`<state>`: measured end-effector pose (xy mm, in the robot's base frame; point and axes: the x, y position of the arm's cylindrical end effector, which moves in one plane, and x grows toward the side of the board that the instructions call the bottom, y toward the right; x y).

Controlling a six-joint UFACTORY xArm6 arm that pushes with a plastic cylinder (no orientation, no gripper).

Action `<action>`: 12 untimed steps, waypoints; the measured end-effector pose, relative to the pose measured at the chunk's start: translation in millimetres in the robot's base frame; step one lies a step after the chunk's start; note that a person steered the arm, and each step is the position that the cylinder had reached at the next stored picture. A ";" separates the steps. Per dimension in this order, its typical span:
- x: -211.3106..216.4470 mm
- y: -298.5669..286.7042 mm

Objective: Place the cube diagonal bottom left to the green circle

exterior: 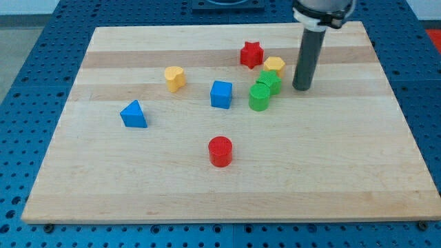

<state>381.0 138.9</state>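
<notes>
My tip (302,88) rests on the wooden board (344,172), just right of the green cylinder (259,98); no gripper fitted. Blue cube (221,94) sits left of the cylinder, apart.

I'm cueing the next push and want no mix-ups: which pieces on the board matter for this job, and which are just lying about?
In the job: blue cube; green circle, to the cube's right; my tip, right of both.

Lying about: green block touching the circle, yellow block, red star, yellow heart, blue triangle, red cylinder.
</notes>
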 end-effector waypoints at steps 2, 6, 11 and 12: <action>55.2 -0.8; 87.2 -15.6; 86.2 -84.2; 82.4 -110.9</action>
<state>463.4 28.0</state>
